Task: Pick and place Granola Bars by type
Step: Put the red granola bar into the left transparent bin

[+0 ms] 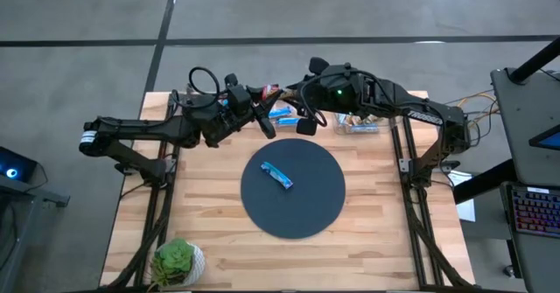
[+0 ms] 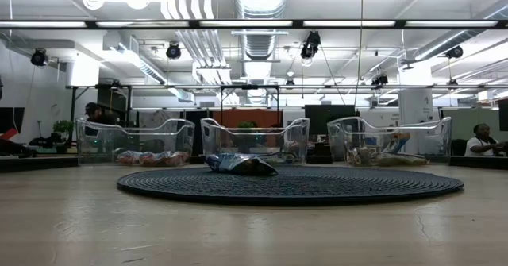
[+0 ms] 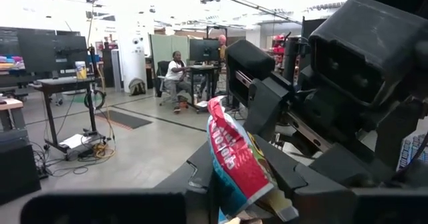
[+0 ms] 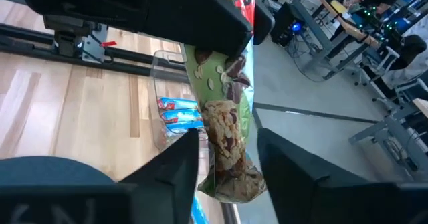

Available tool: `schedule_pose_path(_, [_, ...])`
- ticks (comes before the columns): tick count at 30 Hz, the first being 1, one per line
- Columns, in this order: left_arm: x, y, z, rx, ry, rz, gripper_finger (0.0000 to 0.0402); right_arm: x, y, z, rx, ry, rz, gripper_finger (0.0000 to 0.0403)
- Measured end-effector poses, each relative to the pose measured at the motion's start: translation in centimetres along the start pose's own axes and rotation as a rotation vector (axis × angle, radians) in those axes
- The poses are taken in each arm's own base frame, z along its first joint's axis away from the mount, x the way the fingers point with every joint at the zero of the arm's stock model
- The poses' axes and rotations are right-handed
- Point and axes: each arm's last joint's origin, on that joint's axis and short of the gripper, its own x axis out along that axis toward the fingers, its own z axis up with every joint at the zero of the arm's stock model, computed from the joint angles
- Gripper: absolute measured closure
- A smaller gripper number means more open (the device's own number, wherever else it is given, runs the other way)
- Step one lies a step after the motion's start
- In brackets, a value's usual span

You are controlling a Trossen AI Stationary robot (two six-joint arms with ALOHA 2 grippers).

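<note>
Left end effector (image 1: pixel 261 96): closed on one bar (image 4: pixel 224 127), whose wrapper shows red and white at one end and green and brown at the other. It is held in the air at 12 o'clock of the disc (image 1: pixel 306 214), over the far edge of the desk (image 1: pixel 219 232).
Right end effector (image 4: pixel 227 164): fingers apart, one on each side of the same bar's free end. No firm pinch shows, so I read it as open. It meets the left end effector tip to tip.
Step in hand: this looks like a hand-over between the arms, with the left one carrying the bar's weight. I cannot tell which way the bar is passing.
Done: three clear bins stand along the far edge at 12 o'clock. The left bin (image 2: pixel 135 143) holds reddish bars. The middle bin (image 2: pixel 254 139) shows blue bars (image 4: pixel 179 114) from the right wrist. The right bin (image 2: pixel 389 143) holds a mixed-looking heap whose type is hard to read.
Left: the bar in the air has no bin yet. One blue bar (image 1: pixel 278 177) lies loose on the disc, a little toward 10 o'clock of its centre.
Progress: judged near the end, since only two bars are seen outside the bins.
Bystander: a potted plant (image 1: pixel 178 260) sits at the desk's 7 o'clock corner, well apart from the work.
</note>
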Motion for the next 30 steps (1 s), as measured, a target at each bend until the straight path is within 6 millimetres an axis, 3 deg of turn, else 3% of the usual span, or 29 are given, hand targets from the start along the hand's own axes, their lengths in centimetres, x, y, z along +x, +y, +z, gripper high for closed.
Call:
schedule_pose_path(9, [0.0,0.5,0.1,0.044,0.012,0.044,0.0349,-0.3,-0.1,0.1,0.015,-0.008,-0.003,0.0192])
schedule_pose_path(18, [0.0,2.5,-0.3,0.085,0.102,0.100,0.0349,-0.4,-0.3,0.1,0.027,0.010,-0.059,0.0166])
schedule_pose_path(30, [-1.0,8.6,-0.9,0.133,0.319,0.290,0.0349,-0.3,-0.4,-0.2,0.061,0.029,-0.077,0.0165])
